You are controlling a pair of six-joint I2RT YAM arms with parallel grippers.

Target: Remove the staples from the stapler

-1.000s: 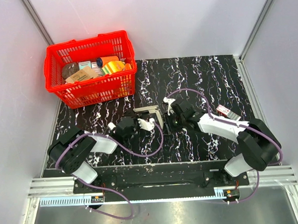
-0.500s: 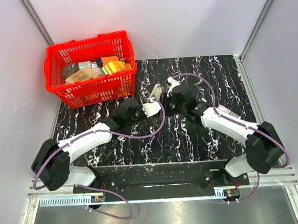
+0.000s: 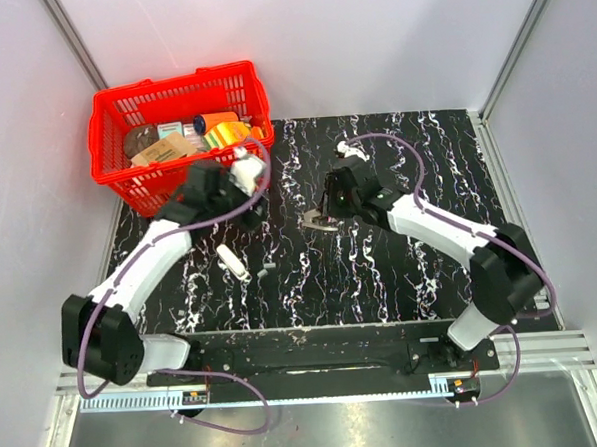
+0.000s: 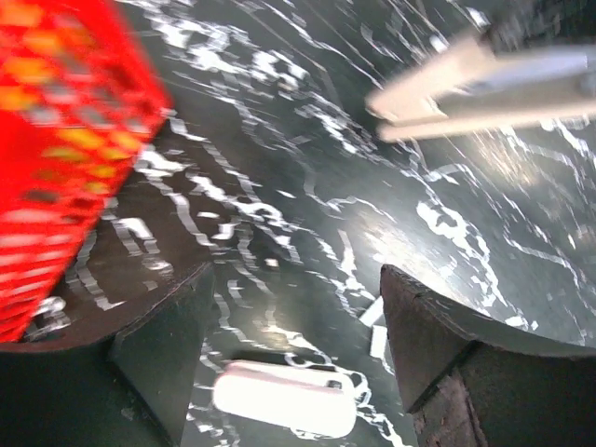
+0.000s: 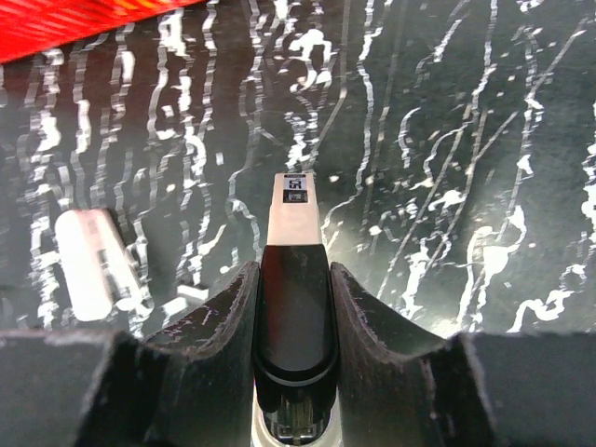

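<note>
My right gripper (image 3: 325, 208) (image 5: 293, 275) is shut on the stapler (image 3: 315, 221) (image 5: 296, 307), a small dark stapler whose pale top strip points away over the black marbled table. In the left wrist view the stapler (image 4: 484, 79) shows blurred at the top right. My left gripper (image 3: 244, 176) (image 4: 293, 307) hangs open and holds nothing, near the red basket's front corner. Below it a white oblong piece (image 3: 232, 262) (image 4: 284, 399) (image 5: 98, 265) lies on the table. Beside that piece lie short pale strips (image 4: 375, 328) (image 5: 193, 293) that look like staples.
The red basket (image 3: 111, 173) (image 4: 56, 140) full of packets stands at the table's back left, close to my left gripper. Grey walls enclose the table at the back and both sides. My two arms reach in from the near edge.
My left gripper has opened and swung from beside the stapler back left toward the basket. My right gripper has kept hold of the stapler, raising it and moving it away from the near edge.
</note>
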